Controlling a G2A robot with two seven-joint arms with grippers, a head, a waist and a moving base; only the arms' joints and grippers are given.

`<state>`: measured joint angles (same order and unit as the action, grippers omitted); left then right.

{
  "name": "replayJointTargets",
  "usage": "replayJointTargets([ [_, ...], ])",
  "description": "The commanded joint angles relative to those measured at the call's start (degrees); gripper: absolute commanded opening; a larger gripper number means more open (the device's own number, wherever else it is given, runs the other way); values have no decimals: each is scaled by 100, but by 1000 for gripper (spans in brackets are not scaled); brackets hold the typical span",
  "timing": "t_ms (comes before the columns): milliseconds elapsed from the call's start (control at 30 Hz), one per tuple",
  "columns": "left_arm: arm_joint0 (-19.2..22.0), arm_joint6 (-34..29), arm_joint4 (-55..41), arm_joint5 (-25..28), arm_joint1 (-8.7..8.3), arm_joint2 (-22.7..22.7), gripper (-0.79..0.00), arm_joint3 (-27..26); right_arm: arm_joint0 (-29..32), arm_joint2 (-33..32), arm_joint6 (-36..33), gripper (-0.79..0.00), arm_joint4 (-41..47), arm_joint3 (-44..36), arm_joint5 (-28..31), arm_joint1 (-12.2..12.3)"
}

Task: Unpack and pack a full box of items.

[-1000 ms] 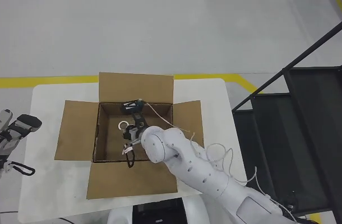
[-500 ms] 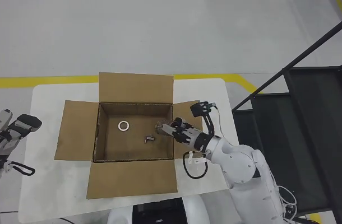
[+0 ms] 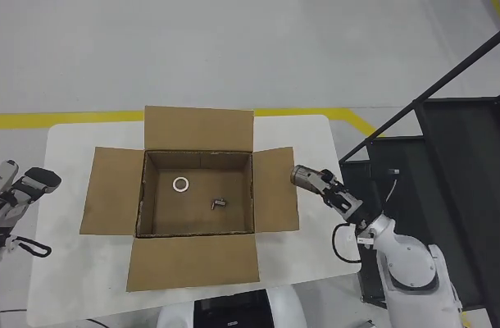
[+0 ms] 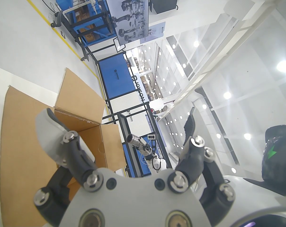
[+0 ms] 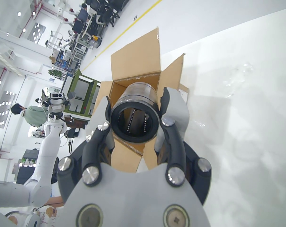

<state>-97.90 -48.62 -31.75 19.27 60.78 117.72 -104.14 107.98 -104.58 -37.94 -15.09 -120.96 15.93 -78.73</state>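
Right jaws clenched on the grey metal cylindrical bearing [image 3: 302, 175], held above the white table [image 3: 313, 138] just beside the open brown cardboard box [image 3: 198, 129]. Best set down on end, clear of the flap, so it should not roll. Left jaws released.

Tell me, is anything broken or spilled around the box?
Nothing stands out. The cardboard box sits open on the table with its flaps spread. A ring and a small metal part lie on its floor. The right gripper holds a metal cylinder beside the box.
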Motion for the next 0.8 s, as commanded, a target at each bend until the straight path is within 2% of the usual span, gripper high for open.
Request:
replayJointTargets([
  [0, 0, 0, 0, 0, 0, 0, 0, 0, 44, -218, -9, -785, -3, 83, -173, 23],
  [100, 0, 0, 0, 0, 0, 0, 0, 0, -95, -324, -117, -785, -211, 281, -635, 62],
  [233, 0, 0, 0, 0, 0, 0, 0, 0, -555, -126, -340, -785, -824, 641, -1239, 120],
  [467, 0, 0, 0, 0, 0, 0, 0, 0, -1502, 775, -377, -785, -2634, 1386, -2586, 170],
  [767, 0, 0, 0, 0, 0, 0, 0, 0, -2499, 1631, -606, -785, -3968, 2438, -3987, 162],
])
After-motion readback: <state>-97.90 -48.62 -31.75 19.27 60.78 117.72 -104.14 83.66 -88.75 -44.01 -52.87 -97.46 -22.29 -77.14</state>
